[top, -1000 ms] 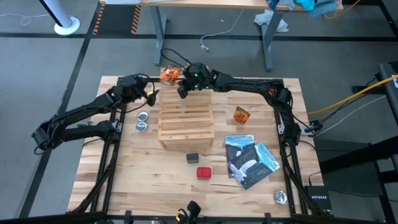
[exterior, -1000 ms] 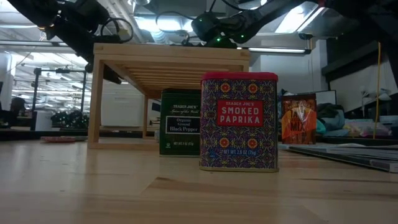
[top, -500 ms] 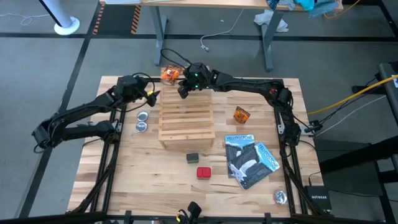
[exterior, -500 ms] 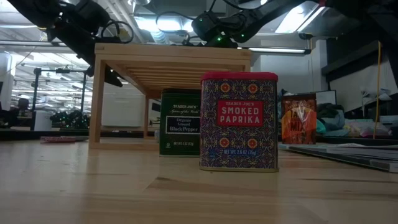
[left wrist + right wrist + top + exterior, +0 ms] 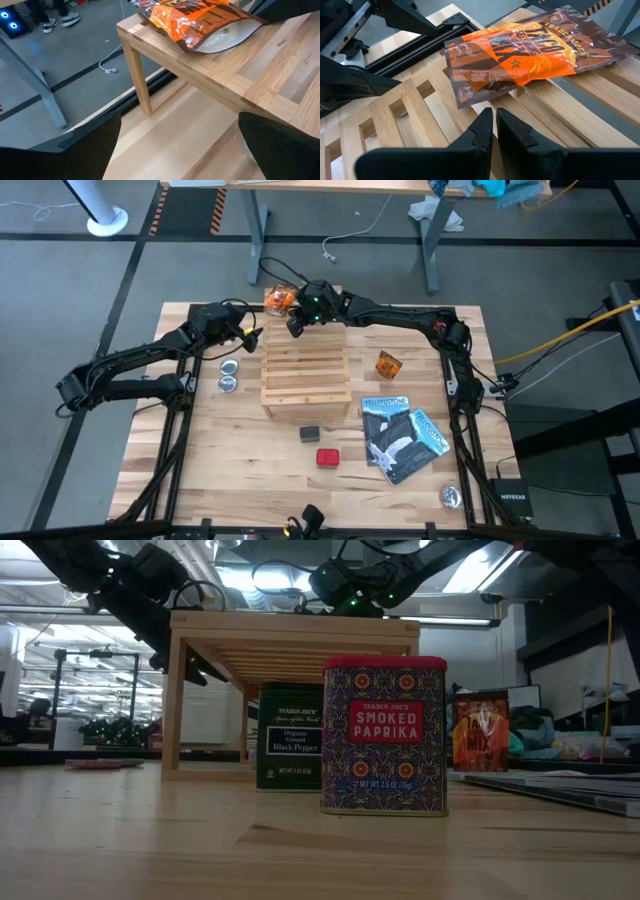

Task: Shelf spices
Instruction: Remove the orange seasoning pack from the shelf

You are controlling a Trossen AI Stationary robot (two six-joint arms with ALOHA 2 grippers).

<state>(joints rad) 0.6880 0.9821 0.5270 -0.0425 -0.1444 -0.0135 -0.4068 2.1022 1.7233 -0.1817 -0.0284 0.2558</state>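
An orange crinkly spice packet (image 5: 530, 47) lies flat on the far left corner of the slatted wooden shelf (image 5: 305, 370), which stands on the table (image 5: 200, 450). The right gripper (image 5: 295, 325) reaches in from the right, low over the shelf's far edge, its jaws together on nothing, the packet just beyond them. The left gripper (image 5: 252, 335) sits at the shelf's left side, jaws wide apart, near the corner under the packet. A second packet (image 5: 388, 364), a grey box (image 5: 309, 434) and a red box (image 5: 327, 457) rest on the table.
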